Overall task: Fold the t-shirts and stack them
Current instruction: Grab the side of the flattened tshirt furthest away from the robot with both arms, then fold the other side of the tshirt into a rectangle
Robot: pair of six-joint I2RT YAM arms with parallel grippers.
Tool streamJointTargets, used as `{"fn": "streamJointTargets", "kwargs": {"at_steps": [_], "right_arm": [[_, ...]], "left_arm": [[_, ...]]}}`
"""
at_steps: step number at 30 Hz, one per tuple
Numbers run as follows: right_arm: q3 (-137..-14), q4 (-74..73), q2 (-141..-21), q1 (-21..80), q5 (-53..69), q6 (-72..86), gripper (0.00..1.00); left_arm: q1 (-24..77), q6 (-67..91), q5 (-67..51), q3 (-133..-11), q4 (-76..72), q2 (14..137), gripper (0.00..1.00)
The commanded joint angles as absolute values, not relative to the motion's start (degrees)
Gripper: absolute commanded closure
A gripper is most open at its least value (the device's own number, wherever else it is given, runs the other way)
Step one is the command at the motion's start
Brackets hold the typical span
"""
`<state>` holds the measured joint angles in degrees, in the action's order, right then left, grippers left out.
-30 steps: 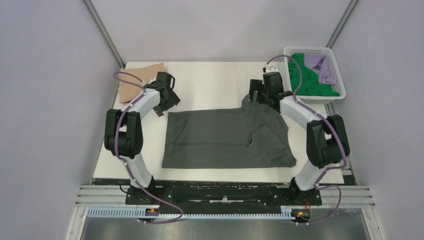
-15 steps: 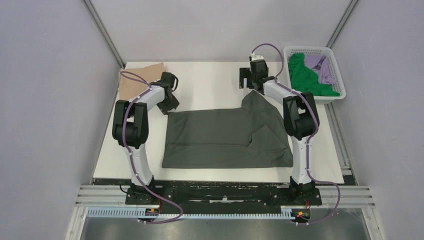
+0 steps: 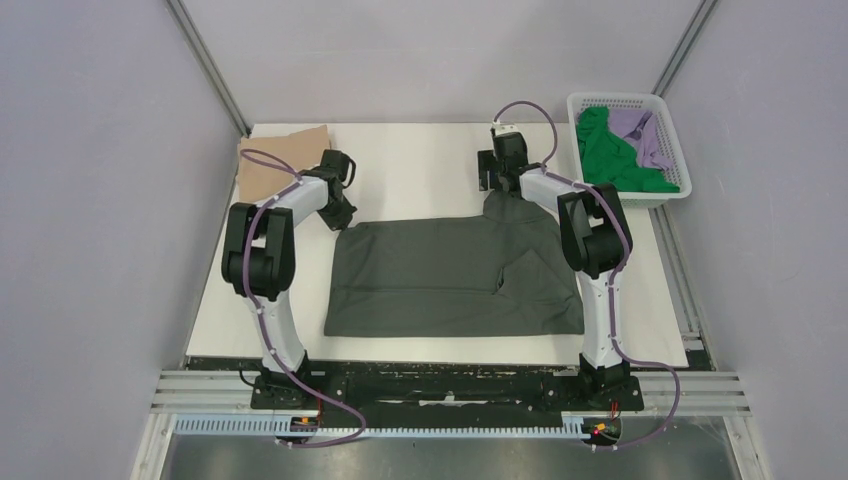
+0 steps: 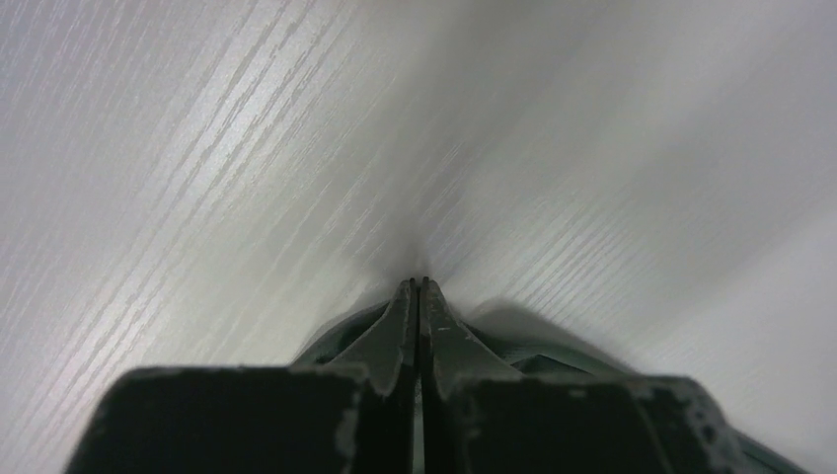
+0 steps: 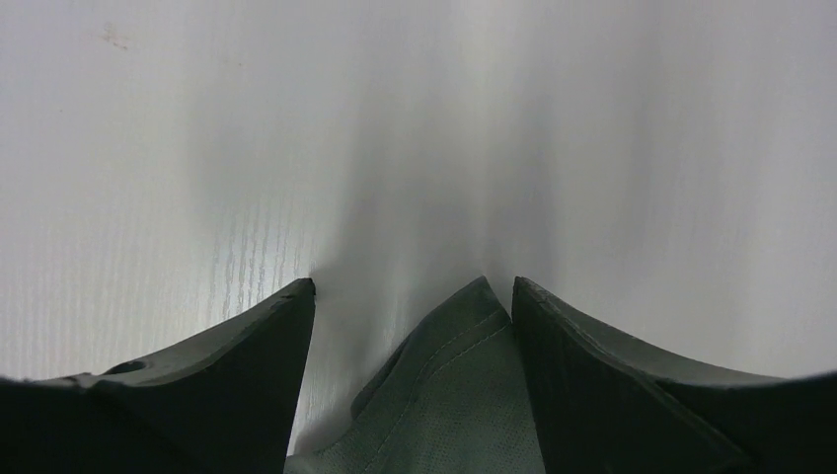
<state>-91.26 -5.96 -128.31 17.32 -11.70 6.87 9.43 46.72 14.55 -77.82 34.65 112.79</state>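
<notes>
A dark grey t-shirt (image 3: 450, 275) lies spread flat across the middle of the white table (image 3: 420, 160). My left gripper (image 3: 342, 218) is down at its far-left corner. In the left wrist view it (image 4: 421, 286) is shut, with dark cloth (image 4: 331, 339) bunched on both sides of the fingers. My right gripper (image 3: 497, 192) sits at the shirt's raised far-right point. It (image 5: 413, 286) stands open, and a stitched corner of the grey cloth (image 5: 454, 395) lies between the fingers, against the right one. A folded tan t-shirt (image 3: 275, 160) rests at the far-left corner.
A white lattice basket (image 3: 665, 125) stands at the far right, holding a green t-shirt (image 3: 610, 155) and a lilac one (image 3: 640, 130). Grey walls close in on both sides.
The left gripper has closed at the shirt's far-left corner. The right arm swung out to the shirt's far-right point, and its jaws have narrowed a little.
</notes>
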Motion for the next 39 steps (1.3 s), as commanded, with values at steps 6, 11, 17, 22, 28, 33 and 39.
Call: {"fn": "streamJointTargets", "kwargs": {"at_steps": [6,11,17,22,28,33,39], "right_arm": [[-83.80,-4.87,-122.36,17.75,-16.24,7.51,0.64],[-80.16,-0.63,-117.28,18.02,-15.80,6.27,0.84],[-73.76,5.69,-109.32,18.52,-14.37,3.87,0.95],[-66.61,7.40,-100.96,19.39,-13.20,2.22,0.94],[-56.29,6.78,-91.70,21.05,-13.32,2.74,0.95],[-48.12,5.67,-81.62,22.41,-14.73,4.21,0.94],[-41.18,0.30,-71.18,23.79,-15.25,7.12,0.94]], "left_arm": [[9.23,45.53,13.68,-74.00,33.18,106.62,0.98],[9.24,45.63,12.51,-71.30,31.92,103.48,0.98],[10.01,45.36,10.30,-67.81,30.23,98.81,0.98],[10.19,45.19,10.54,-64.01,30.23,94.15,0.98],[10.72,45.27,10.17,-58.04,30.24,86.51,0.98],[11.72,45.00,9.88,-53.98,30.25,80.89,0.98],[12.56,45.15,9.93,-50.65,30.23,77.10,0.98]]}}
